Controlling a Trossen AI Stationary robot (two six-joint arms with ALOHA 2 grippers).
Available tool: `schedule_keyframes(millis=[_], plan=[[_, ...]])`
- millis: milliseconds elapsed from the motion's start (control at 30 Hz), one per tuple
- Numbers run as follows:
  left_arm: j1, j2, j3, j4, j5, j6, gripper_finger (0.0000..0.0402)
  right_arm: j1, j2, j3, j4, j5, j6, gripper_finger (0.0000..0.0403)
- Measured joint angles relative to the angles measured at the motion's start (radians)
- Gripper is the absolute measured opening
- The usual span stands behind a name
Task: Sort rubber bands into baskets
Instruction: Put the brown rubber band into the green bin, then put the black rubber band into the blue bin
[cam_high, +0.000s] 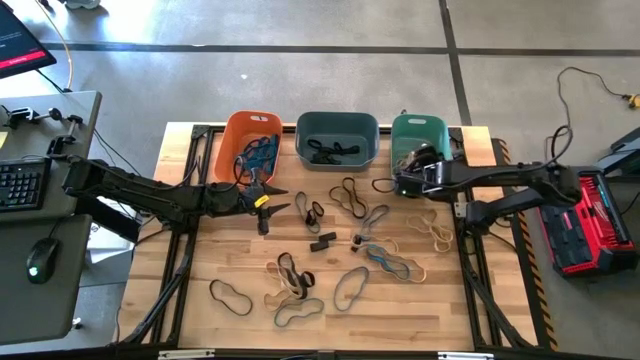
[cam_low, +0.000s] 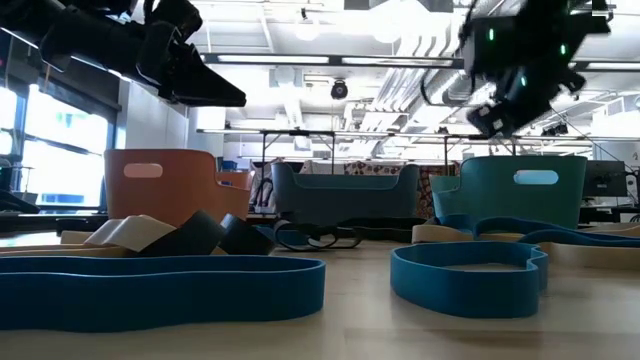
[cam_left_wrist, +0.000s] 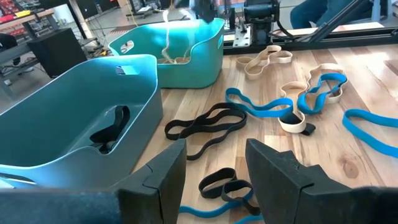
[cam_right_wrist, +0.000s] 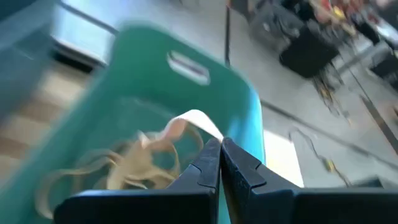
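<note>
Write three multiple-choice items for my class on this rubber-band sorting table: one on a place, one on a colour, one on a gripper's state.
1. Where is the right gripper?
A. over the teal basket
B. over the orange basket
C. at the table's front edge

2. What colour are the bands lying in the slate basket?
A. tan
B. black
C. blue

3. How are the left gripper's fingers?
A. shut on a blue band
B. shut, empty
C. apart, empty

Answers:
1. A: the right wrist view looks down into the teal basket, with a tan band pinched at the fingertips.
2. B: the high view shows black bands in it.
3. C: the left wrist view shows a clear gap, nothing between them.
</note>
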Motion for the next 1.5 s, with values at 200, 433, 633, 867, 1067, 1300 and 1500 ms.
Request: schedule_keyframes(millis=[200,433,633,867,1067,1300,1500], plan=[[0.000,0.000,0.000,0.000,0.000,0.001,0.0158,-0.079,0.000,-0.133,0.146,-0.086,-0.025,0.0000],[0.000,0.000,0.000,0.000,0.000,0.002,0.0158,-0.144,0.000,-0.171,0.263,-0.174,-0.080,0.0006],[0.000,0.000,0.000,0.000,0.000,0.002,0.0158,-0.205,0.000,-0.171,0.290,-0.224,-0.107,0.0062],[0.000,0.000,0.000,0.001,0.000,0.000,0.0158,-0.243,0.000,-0.126,0.280,-0.221,-0.205,0.0147],[0.000,0.000,0.000,0.001,0.000,-0.001,0.0158,-0.176,-0.019,-0.034,0.302,-0.164,-0.324,0.0112],[0.000,0.000,0.000,0.000,0.000,-0.016,0.0158,-0.073,-0.078,0.022,0.314,-0.170,-0.384,0.0008],[0.000,0.000,0.000,0.000,0.000,0.000,0.0158,0.040,-0.087,0.021,0.373,-0.293,-0.342,0.0014]])
